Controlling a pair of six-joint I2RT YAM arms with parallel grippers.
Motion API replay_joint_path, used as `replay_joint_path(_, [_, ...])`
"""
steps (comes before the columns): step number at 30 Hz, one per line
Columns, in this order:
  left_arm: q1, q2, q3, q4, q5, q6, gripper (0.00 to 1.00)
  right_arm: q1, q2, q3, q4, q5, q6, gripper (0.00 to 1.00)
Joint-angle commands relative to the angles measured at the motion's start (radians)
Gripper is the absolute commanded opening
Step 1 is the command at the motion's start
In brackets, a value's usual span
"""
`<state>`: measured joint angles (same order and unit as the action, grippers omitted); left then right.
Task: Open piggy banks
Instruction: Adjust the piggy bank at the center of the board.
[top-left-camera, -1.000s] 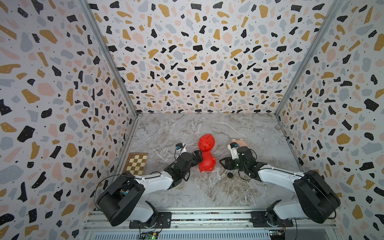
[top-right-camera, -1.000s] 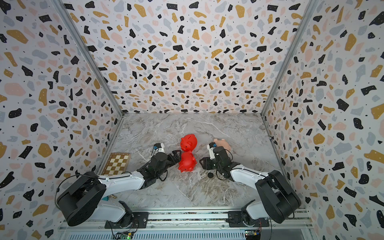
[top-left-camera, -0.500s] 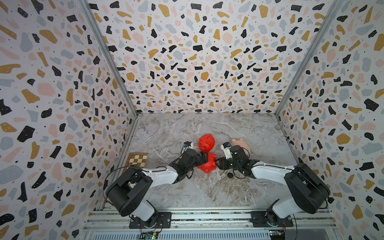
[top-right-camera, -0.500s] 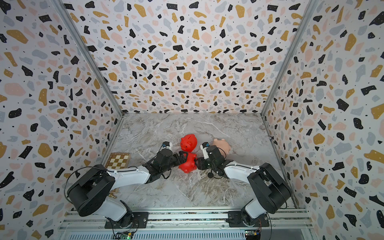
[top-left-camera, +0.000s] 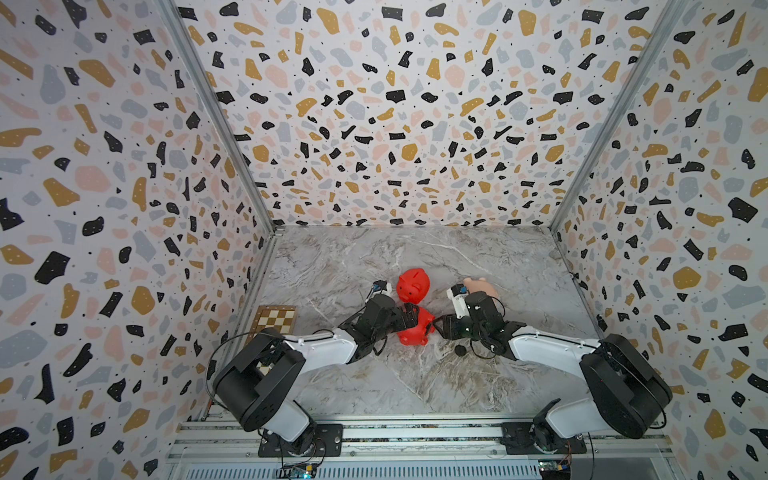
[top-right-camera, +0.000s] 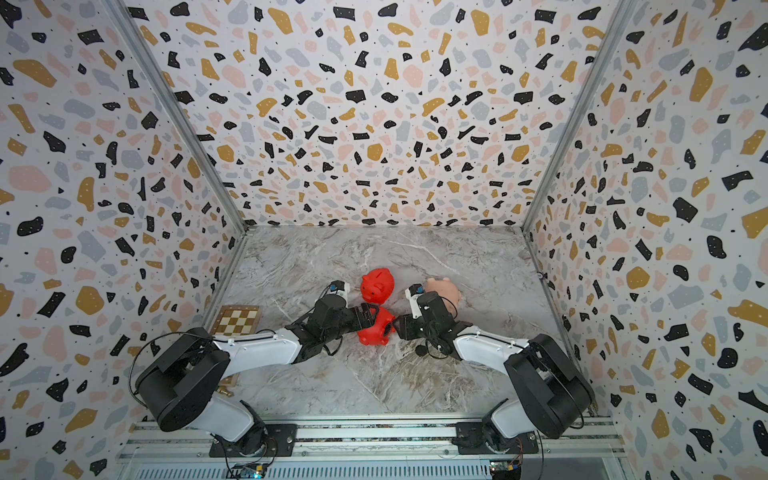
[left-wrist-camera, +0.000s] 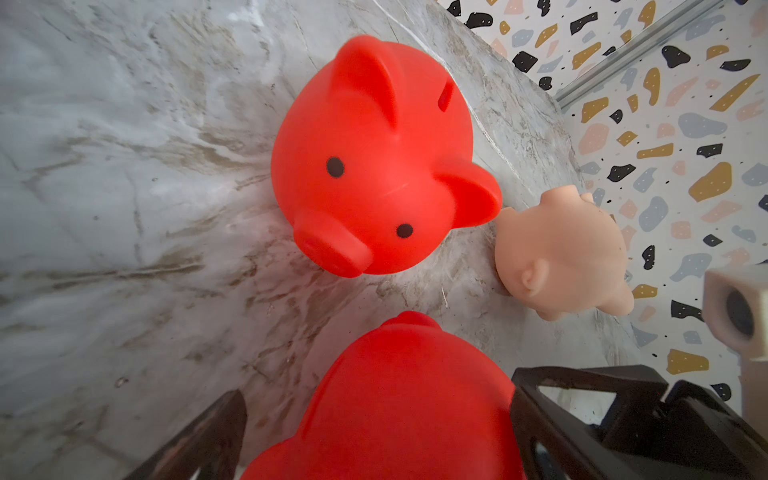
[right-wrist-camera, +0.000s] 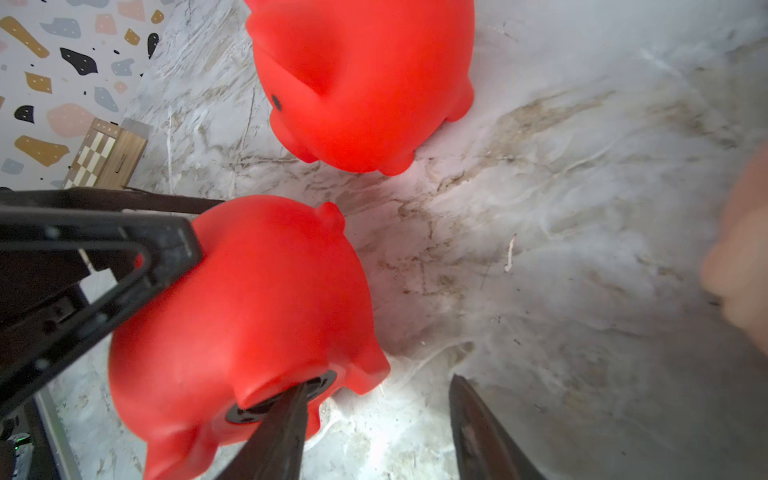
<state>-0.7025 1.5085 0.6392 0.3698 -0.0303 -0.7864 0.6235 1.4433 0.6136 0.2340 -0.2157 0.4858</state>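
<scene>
While left tool (top-left-camera: 409, 316) gapes around red pig (top-left-camera: 415, 330), right tool (right-wrist-camera: 374, 428) hovers half open over marble floor (top-left-camera: 374, 374).

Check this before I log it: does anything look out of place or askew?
The nearer red piggy bank is tipped on its side between the left hand's open fingers, its belly plug facing the right hand. A second black plug lies loose on the table.
</scene>
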Motion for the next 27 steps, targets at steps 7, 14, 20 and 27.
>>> replay_joint_path(7, [0.013, -0.081, 0.143, -0.31, 0.004, 0.284, 0.99, -0.039, -0.079, -0.033, -0.046, -0.019, -0.01, 0.56])
replay_joint_path(14, [0.014, 0.036, 0.343, -0.581, 0.13, 0.385, 0.99, -0.056, -0.131, -0.055, -0.067, -0.008, -0.01, 0.57])
replay_joint_path(20, [0.014, 0.151, 0.525, -0.811, 0.206, 0.437, 0.99, -0.07, -0.15, -0.066, -0.075, -0.012, -0.019, 0.57])
replay_joint_path(27, [0.013, 0.131, 0.579, -0.919, 0.224, 0.439, 0.99, -0.081, -0.171, -0.087, -0.072, -0.013, -0.019, 0.59])
